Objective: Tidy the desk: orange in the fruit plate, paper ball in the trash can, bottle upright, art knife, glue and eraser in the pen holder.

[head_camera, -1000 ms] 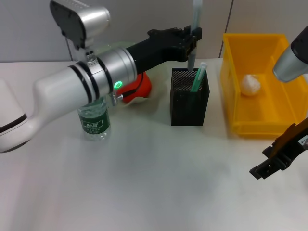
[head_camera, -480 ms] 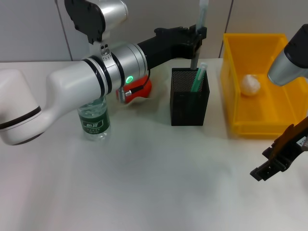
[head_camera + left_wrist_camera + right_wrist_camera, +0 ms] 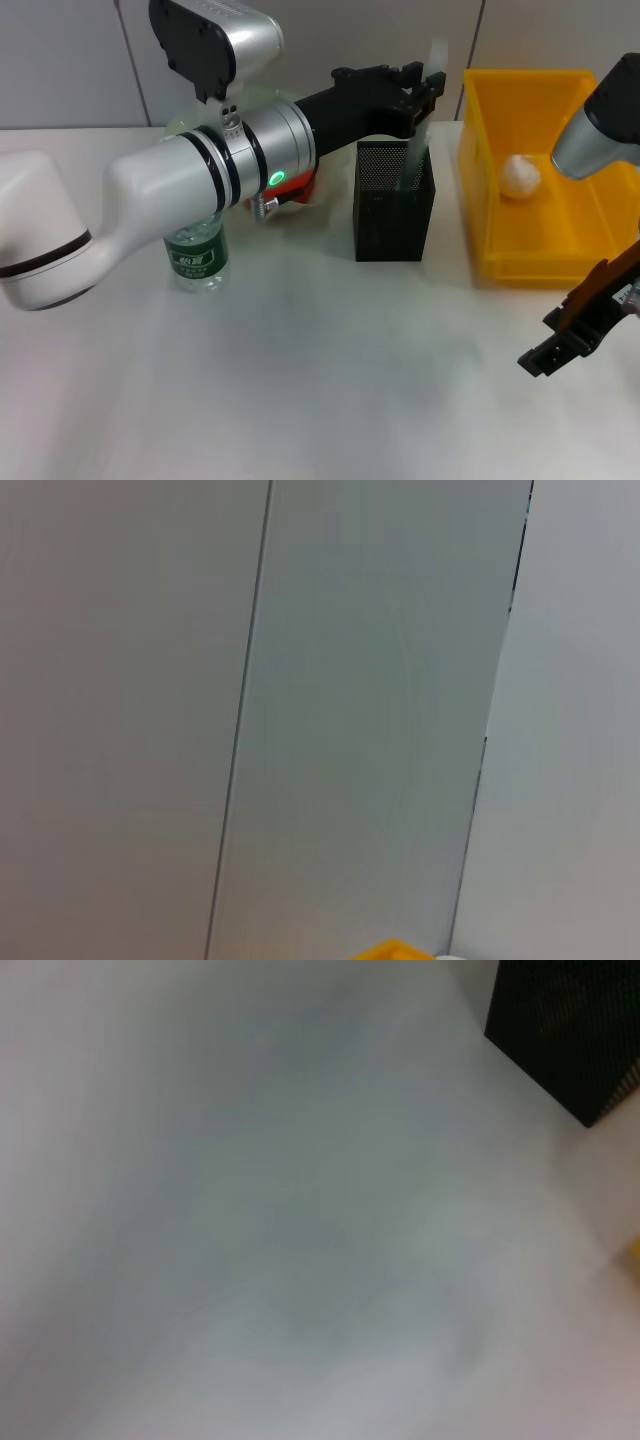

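- Left claw (image 3: 425, 85) hovers over the black mesh pen holder (image 3: 394, 205), starting to let go of a pale, slim stick, prob. the glue (image 3: 432, 62); its lower end sits at the holder's rim, beside a green-tipped item (image 3: 407, 175) already inside.
- Right claw (image 3: 580, 325) is parked low at the bench (image 3: 300, 380) edge, right side; can't tell if released or clenched.
- Paper ball (image 3: 520, 175) lies in the yellow bin (image 3: 560, 260); bottle (image 3: 197, 255) stands upright near the left arm; something red-orange (image 3: 290, 188) peeks out behind the arm, mostly hidden.
- To do this step well: keep the stick vertical, centre it inside the rim, lower before letting go so it doesn't catch the mesh edge or tip the holder.
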Available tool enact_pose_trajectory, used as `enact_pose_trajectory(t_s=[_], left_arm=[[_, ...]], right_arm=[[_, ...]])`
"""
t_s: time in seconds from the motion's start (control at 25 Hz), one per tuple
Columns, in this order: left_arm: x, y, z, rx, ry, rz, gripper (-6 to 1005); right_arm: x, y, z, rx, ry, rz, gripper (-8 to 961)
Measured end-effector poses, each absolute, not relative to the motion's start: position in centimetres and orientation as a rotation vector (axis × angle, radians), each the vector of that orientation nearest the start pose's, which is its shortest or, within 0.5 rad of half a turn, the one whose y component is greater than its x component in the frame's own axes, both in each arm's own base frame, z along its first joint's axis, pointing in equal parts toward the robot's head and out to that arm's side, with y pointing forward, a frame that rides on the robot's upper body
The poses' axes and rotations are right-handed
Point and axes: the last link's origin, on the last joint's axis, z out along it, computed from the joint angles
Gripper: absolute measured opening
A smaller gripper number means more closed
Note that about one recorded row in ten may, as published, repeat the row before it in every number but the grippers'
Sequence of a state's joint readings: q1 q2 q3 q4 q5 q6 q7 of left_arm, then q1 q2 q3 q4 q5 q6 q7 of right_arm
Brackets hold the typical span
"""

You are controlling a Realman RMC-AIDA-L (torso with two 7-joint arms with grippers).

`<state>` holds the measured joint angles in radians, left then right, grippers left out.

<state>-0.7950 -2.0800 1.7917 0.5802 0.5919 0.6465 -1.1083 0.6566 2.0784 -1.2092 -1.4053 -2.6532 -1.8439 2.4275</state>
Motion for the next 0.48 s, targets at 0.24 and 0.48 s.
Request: enact_pose_trajectory(t_s=[0.24,0.48], left_arm=[[-11.6,42.4,-8.3,-2.367,-0.564,-0.886,338],[-13.6,38.3,-4.1,-2.406,-0.471,-1.119,670]], right_arm=[[17.8,34.3,3.7,-2.677,0.917,-0.624,680],[17.9,34.7,4.8,-2.651,0.929,-0.467,702]])
